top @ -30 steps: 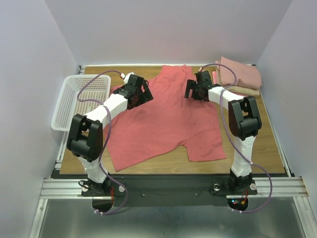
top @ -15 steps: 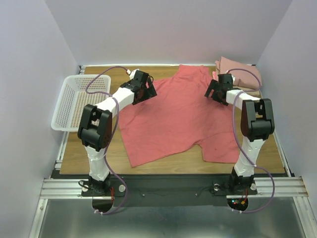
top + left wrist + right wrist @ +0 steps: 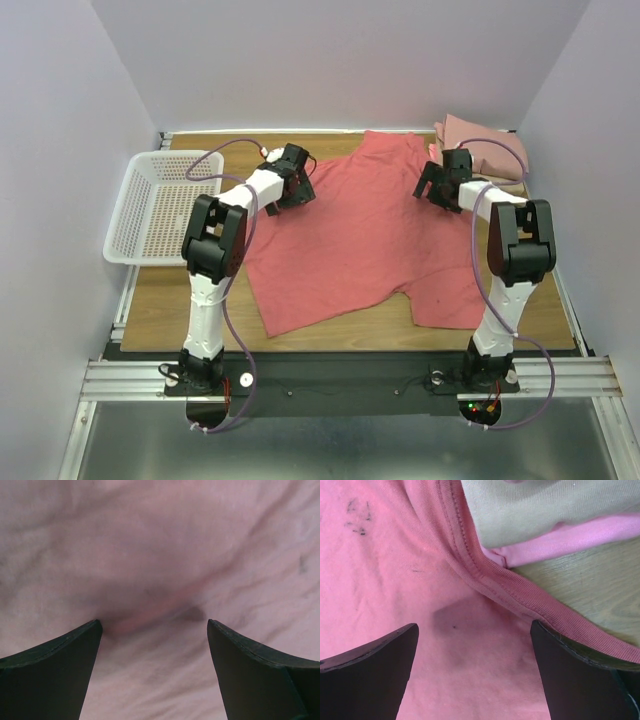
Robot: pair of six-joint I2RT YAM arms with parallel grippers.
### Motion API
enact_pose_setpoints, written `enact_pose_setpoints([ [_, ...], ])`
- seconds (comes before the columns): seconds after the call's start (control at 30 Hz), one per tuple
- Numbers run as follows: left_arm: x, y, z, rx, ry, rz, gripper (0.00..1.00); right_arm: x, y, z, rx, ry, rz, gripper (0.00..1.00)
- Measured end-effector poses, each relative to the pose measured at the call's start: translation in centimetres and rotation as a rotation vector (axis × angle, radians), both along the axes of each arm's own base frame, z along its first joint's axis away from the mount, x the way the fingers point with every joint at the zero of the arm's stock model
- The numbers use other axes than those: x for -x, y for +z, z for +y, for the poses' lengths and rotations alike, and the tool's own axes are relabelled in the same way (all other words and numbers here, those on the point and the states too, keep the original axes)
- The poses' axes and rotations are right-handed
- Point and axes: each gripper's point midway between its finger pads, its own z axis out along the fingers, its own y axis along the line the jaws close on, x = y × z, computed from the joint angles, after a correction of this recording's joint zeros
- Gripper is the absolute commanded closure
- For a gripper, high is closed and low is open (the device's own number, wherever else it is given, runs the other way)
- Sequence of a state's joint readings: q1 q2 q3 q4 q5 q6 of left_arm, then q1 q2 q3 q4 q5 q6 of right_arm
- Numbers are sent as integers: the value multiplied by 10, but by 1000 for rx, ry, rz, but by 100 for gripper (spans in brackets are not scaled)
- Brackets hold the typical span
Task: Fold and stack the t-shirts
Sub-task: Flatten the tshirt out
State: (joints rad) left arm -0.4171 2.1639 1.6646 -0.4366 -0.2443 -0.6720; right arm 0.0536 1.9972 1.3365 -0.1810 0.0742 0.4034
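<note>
Large coral-red cloth t-shirt [image 3: 350, 240] lies spread open and mostly flat across the middle of the brown wooden table [image 3: 170, 320], not yet folded, a few wrinkles, far end near the back edge of the table. Likely laid out flat so the sides can be picked up and turned in. Its right edge runs up against the stack of folded t-shirts [image 3: 490, 150] in the far right corner, probably parked there as the pile this one joins. In the right wrist view the coral hem lies just beside the folded tan shirt [image 3: 535, 510] and the folded bright-pink shirt [image 3: 580, 537] under it; touching or slightly overlapping, can't tell which.

Left gripper [image 3: 155, 625] sits over the shirt's far left part. Its jaws are spread wide with only coral cloth below and nothing between them. There is a shadow right under it, so it's close to the fabric; contact not clear.

Right gripper [image 3: 475, 627] sits over the shirt's far right edge next to the stack. It is also spread wide and holds nothing, with the hem and a strip of bare wood under its right finger. Both look placed for a matched pinch on opposite sides.

White plastic mesh basket [image 3: 150, 200] is at the table's left edge, apart from the shirt
</note>
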Motion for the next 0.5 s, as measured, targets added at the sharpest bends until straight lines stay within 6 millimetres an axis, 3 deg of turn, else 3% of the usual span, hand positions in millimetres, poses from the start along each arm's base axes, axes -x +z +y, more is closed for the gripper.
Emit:
enact_pose_setpoints([
  [0.13,-16,0,15,9,35,-3,2,2,0,2,-9,9,1,0],
  [0.33,-64,3,47,25,78,-42,2,10,1,6,-34,7,6,0],
  [0.5,-94,6,50,22,43,-76,2,21,2,11,-56,-7,18,0],
])
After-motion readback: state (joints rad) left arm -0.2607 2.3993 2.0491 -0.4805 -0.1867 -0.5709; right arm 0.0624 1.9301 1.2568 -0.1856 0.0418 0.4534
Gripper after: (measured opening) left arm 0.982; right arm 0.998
